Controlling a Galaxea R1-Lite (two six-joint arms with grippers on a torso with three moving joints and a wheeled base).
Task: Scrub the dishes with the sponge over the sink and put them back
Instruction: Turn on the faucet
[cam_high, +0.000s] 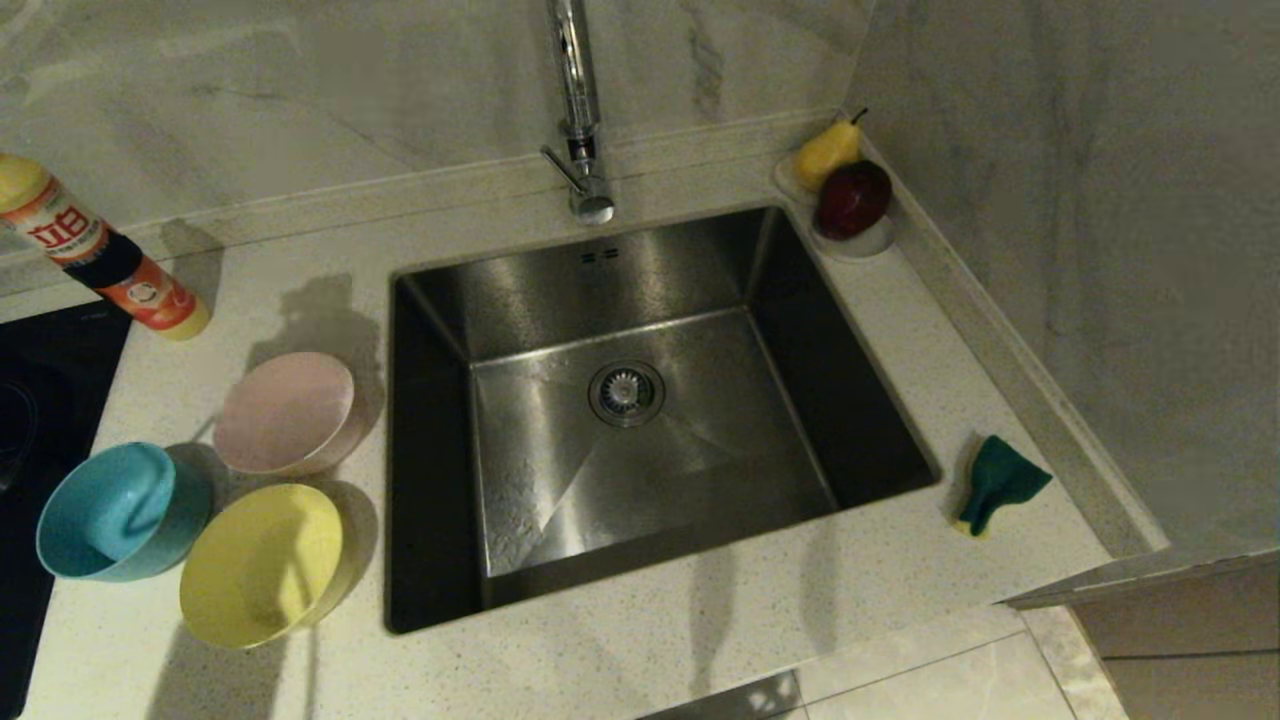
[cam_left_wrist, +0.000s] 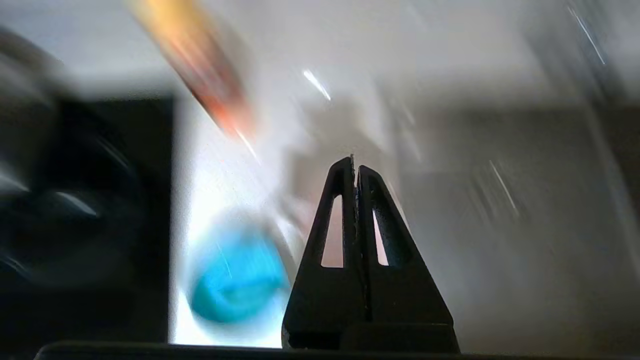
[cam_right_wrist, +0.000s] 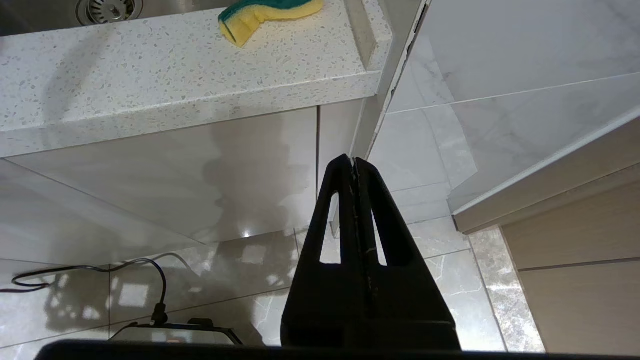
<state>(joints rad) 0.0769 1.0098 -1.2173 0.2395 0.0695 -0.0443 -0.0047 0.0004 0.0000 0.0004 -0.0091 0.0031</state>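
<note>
My left gripper (cam_left_wrist: 356, 167) and right gripper (cam_right_wrist: 354, 167) both have jaws pressed together, holding nothing; the right hangs below the bench edge. The sponge (cam_high: 996, 483) lies curled on the bench (cam_high: 640, 650) right of the sink (cam_high: 628, 392): soft, light, best pinched across its foam. Pink bowl (cam_high: 288, 411), blue bowl (cam_high: 118, 511) and yellow bowl (cam_high: 262, 563) sit left; light, slick, I'd take them by the rim.

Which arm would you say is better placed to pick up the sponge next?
The right, probably. The sponge lies on the counter right of the sink, and the right claw, shut, hangs below that edge. The left claw faces the bowls' side.
</note>
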